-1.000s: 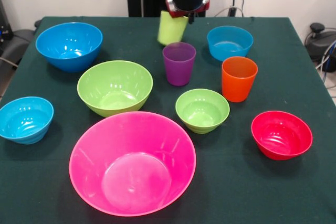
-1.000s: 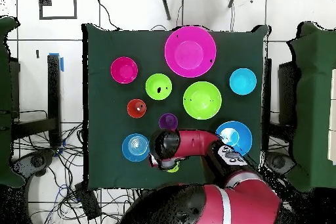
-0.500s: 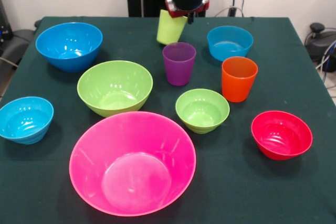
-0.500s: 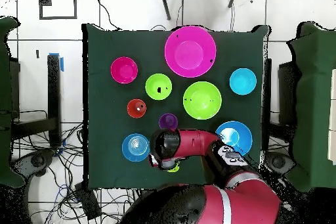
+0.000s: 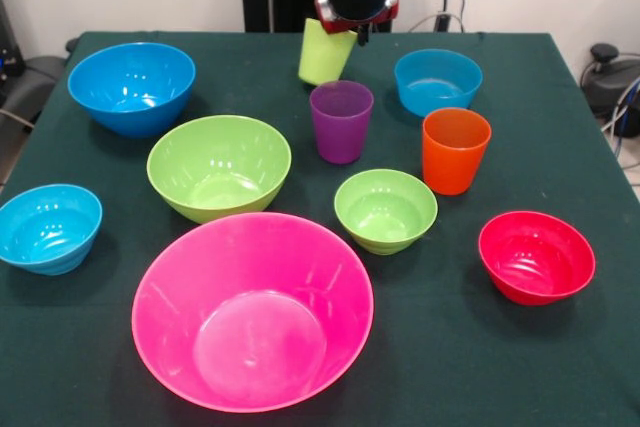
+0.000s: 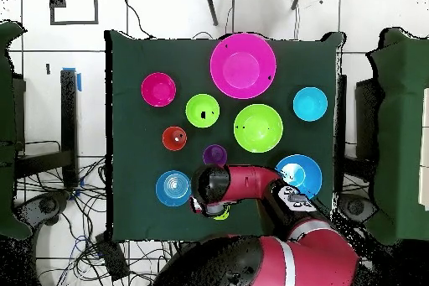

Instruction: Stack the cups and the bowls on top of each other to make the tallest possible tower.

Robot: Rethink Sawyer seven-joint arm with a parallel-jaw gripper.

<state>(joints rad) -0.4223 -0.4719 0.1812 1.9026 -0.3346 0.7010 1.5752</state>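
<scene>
My gripper [image 5: 345, 31] is shut on the rim of the lime green cup [image 5: 323, 55] and holds it tilted just above the far side of the table. In the overhead view the arm [image 6: 211, 186] hides the gripper. The purple cup [image 5: 340, 122] stands just in front of the held cup, with the orange cup [image 5: 455, 150] to its right. The huge pink bowl [image 5: 252, 309] sits empty at the near edge. The large green bowl [image 5: 219, 166], large blue bowl [image 5: 131, 86] and small green bowl [image 5: 385, 209] stand apart, nothing nested.
A small light-blue bowl [image 5: 48, 227] sits at the left edge, another [image 5: 437, 81] at the far right, and the small red bowl [image 5: 536, 256] at the near right. The dark green table [image 5: 560, 367] ends close to them. Cables lie on the floor [image 6: 50, 199].
The lime green cup has shifted slightly up and left in the gripper, then stayed still. Nothing else has moved.
</scene>
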